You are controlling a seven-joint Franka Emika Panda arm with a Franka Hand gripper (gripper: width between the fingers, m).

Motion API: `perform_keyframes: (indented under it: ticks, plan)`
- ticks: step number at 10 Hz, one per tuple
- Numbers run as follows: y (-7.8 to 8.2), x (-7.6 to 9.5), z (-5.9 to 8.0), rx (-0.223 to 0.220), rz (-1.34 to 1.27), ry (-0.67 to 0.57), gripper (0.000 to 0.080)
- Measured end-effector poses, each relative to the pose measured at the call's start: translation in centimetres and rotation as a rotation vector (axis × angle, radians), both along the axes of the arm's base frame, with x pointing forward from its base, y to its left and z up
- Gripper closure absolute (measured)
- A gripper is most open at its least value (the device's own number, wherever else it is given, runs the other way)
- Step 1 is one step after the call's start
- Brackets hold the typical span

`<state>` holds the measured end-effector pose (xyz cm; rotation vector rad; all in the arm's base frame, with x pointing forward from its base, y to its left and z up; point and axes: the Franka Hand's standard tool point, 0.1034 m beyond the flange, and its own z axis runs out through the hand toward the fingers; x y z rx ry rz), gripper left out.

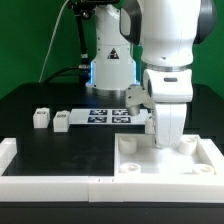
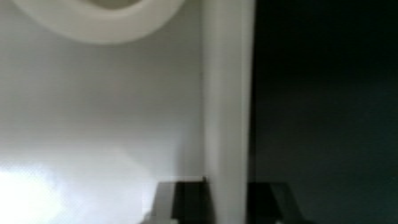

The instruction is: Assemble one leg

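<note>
Two small white legs with black-and-white tags stand on the black table at the exterior view's left, one [image 1: 40,118] beside the other [image 1: 62,121]. Both are far from my gripper [image 1: 165,132]. It reaches straight down onto the large white square tray-like part [image 1: 205,160] at the exterior view's right. In the wrist view my gripper [image 2: 230,192] has a dark finger [image 2: 187,205] on each side of the tray's upright white wall [image 2: 228,90] and is shut on it. The tray's floor [image 2: 89,120] and one round corner hole [image 2: 107,12] show beside the wall. No leg shows in the wrist view.
The marker board [image 1: 108,115] lies behind the tray, near the robot's base [image 1: 110,65]. A low white border [image 1: 50,172] runs along the table's front and left. A small pale piece [image 1: 134,96] shows beside the arm, partly hidden.
</note>
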<state>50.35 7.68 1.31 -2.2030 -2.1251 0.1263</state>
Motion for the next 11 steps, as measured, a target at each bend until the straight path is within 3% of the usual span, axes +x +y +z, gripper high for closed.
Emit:
perform_keyframes:
  ticks: [2,4,5,6,7,11]
  plan:
    - [-0.03,-0.01,-0.02,0.0,-0.001,0.0,0.0732]
    - [-0.09,-0.01,-0.02,0.0,-0.002,0.0,0.0416]
    - [-0.12,0.0,-0.03,0.0,-0.002,0.0,0.0416]
    - [-0.14,0.0,-0.03,0.0,-0.003,0.0,0.0238]
    - [-0.15,0.0,-0.03,0.0,-0.003,0.0,0.0177]
    - [-0.21,0.01,-0.03,0.0,-0.004,0.0,0.0151]
